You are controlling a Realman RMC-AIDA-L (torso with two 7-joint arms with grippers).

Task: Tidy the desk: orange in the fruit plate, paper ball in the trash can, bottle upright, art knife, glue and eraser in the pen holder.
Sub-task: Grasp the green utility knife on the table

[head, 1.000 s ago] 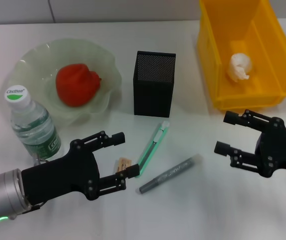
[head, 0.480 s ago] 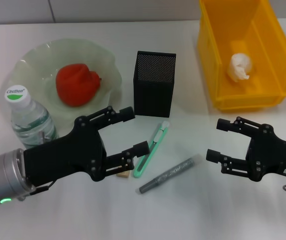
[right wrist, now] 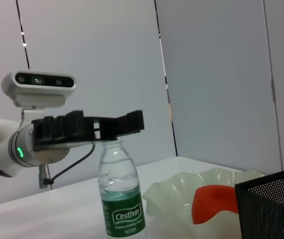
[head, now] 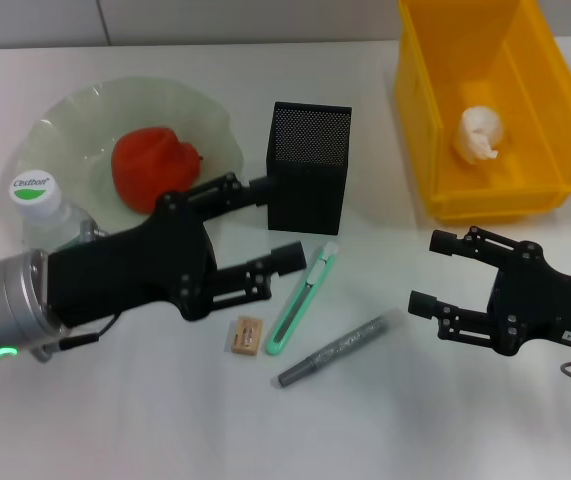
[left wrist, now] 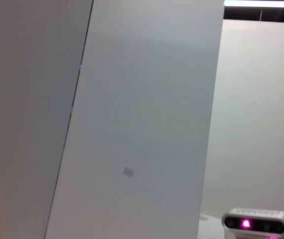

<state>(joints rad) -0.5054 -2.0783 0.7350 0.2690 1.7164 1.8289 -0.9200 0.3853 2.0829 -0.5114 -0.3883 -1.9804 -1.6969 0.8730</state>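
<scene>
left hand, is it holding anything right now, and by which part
Nothing is held. The left hand is open above the desk with empty fingers; the eraser lies on the table below it, untouched. The right hand is open and empty too.

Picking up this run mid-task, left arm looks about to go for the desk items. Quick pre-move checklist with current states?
1. Left gripper open and empty: ok; it hangs above the table between the fruit plate and the pen holder.
2. Eraser, art knife and glue in the pen holder: not ok; all three lie on the table.
3. Anything covering the eraser: ok, top is exposed, knife close beside it.
4. Bottle upright: ok; partly hidden behind the left arm.
5. Orange in plate, paper ball in the trash can: ok.
6. Right gripper out of the way: ok, open, to the right of the glue.
</scene>
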